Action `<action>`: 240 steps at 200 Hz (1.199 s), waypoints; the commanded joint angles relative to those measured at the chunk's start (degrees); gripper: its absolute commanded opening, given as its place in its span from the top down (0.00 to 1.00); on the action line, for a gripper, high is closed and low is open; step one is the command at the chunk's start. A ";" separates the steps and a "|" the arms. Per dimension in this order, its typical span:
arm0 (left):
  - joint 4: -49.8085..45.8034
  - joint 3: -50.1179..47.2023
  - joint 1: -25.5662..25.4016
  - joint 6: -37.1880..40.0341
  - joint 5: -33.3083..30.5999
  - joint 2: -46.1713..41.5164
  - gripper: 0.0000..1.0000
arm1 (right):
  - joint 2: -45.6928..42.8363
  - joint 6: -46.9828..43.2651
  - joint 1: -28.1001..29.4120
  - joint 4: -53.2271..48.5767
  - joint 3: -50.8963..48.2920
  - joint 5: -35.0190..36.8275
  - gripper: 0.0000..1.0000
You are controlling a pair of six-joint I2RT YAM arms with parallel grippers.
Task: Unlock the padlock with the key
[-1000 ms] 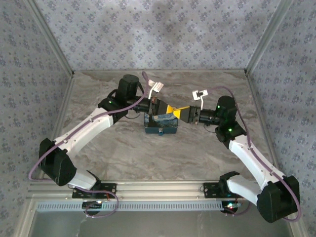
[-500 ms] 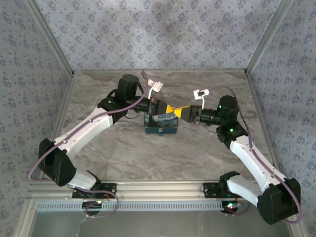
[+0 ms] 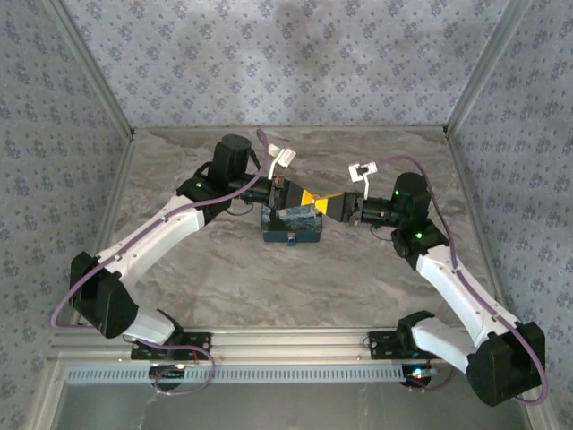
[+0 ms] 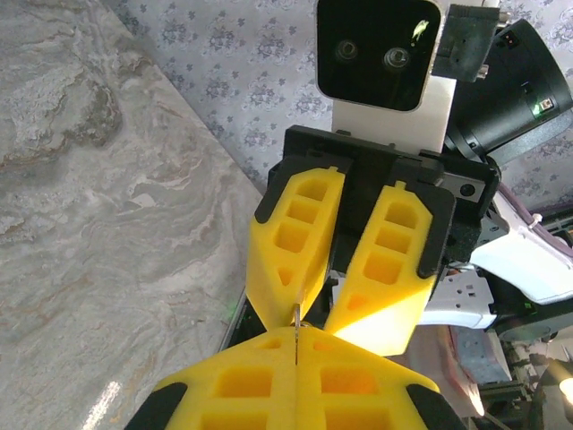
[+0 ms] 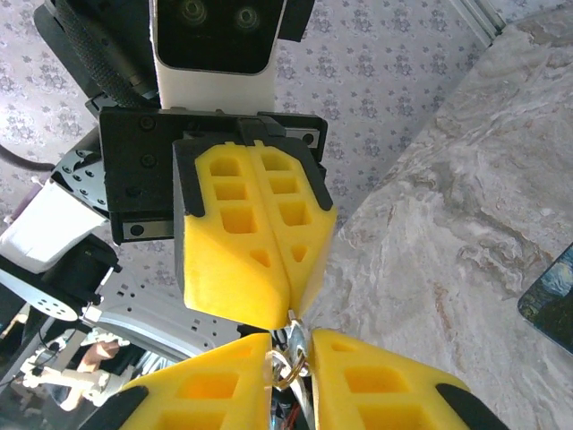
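A thin metal key (image 4: 295,324) with a ring (image 5: 286,365) hangs in the air between both grippers, which meet tip to tip above a blue box (image 3: 291,224). My left gripper (image 4: 295,335) is shut flat on the key's blade. Facing it, my right gripper (image 5: 290,346) has its yellow fingers (image 5: 367,376) drawn in against the key's head and ring. In the top view the left gripper (image 3: 306,197) and right gripper (image 3: 328,202) touch over the box's back edge. The padlock is hidden; a small piece (image 3: 291,240) on the box front is too small to identify.
The marbled table (image 3: 295,278) is walled on three sides by patterned panels (image 3: 286,63). The blue box sits mid-table under the grippers. An aluminium rail (image 3: 286,345) runs along the near edge by the arm bases.
The right gripper's fingers have drawn together around the key's head. Both arms have stayed almost still, and the left gripper has kept its grip.
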 commanded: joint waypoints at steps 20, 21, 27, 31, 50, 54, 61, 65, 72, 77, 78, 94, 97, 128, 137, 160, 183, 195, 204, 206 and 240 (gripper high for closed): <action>-0.30 1.07 -0.21 0.99 1.50 -2.02 1.00 | -0.11 -1.74 0.21 -1.14 1.81 0.39 0.87; -0.32 1.07 -0.17 1.00 1.50 -1.98 1.00 | -0.11 -1.75 0.24 -1.14 1.83 0.39 0.87; -0.54 1.24 -0.15 1.18 1.59 -1.99 1.00 | -0.12 -1.84 0.23 -1.26 1.84 0.39 0.88; -0.76 1.38 -0.18 1.38 1.66 -2.00 1.00 | -0.20 -2.03 0.17 -1.39 1.85 0.47 0.88; -1.94 1.77 -0.16 2.29 1.77 -2.13 1.00 | -0.29 -3.35 0.14 -2.92 2.07 0.39 0.90; -2.16 1.85 -0.17 2.41 1.77 -2.16 1.00 | -0.30 -3.65 0.11 -3.24 2.23 0.31 0.92; -2.43 2.04 -0.14 2.58 1.83 -2.12 1.00 | -0.38 -4.07 0.12 -3.66 2.36 0.02 0.94; -2.53 2.04 -0.20 2.67 1.97 -2.04 1.00 | -0.45 -4.36 0.12 -4.02 2.41 -0.04 0.95; -2.76 2.20 -0.19 2.85 2.16 -2.09 1.00 | -0.55 -5.09 0.10 -4.63 2.62 -0.14 0.96; -2.95 2.21 -0.14 2.93 2.20 -2.03 1.00 | -0.69 -5.62 0.14 -5.09 2.67 -0.16 0.97; -3.01 2.26 -0.14 2.98 2.21 -1.99 1.00 | -0.71 -5.71 0.16 -5.23 2.70 -0.15 0.98; -3.59 2.56 -0.08 3.29 2.56 -1.78 1.00 | -0.95 -6.28 0.19 -5.99 2.88 -0.34 1.00; -3.67 2.64 -0.06 3.37 2.65 -1.73 1.00 | -0.99 -6.33 0.27 -6.24 2.93 -0.27 1.00; -5.21 3.95 -0.02 4.33 2.71 -1.30 1.00 | -0.83 -11.69 1.69 -10.81 4.36 -0.22 1.00; -5.27 4.26 -0.01 4.35 2.73 -1.12 1.00 | -0.88 -12.57 2.22 -11.94 4.62 0.19 1.00; -5.00 4.75 -0.03 4.09 2.80 -0.70 1.00 | -0.95 -13.70 2.90 -13.55 4.94 0.96 1.00; -4.72 4.68 0.01 3.78 2.74 -0.61 1.00 | -1.33 -14.04 2.72 -13.89 4.93 1.88 1.00; -4.50 4.54 0.01 3.52 2.32 -0.75 1.00 | -1.35 -14.13 2.73 -14.04 5.15 2.06 1.00; -4.35 4.43 -0.02 3.21 1.83 -0.87 0.98 | -1.26 -14.08 2.79 -14.09 5.15 2.49 1.00; -4.38 4.39 -0.05 3.21 1.78 -0.84 0.97 | -1.26 -14.07 2.81 -14.02 5.13 2.54 1.00; -3.32 3.62 0.03 2.72 0.12 -1.54 0.64 | -1.17 -14.06 2.33 -14.70 4.88 4.93 1.00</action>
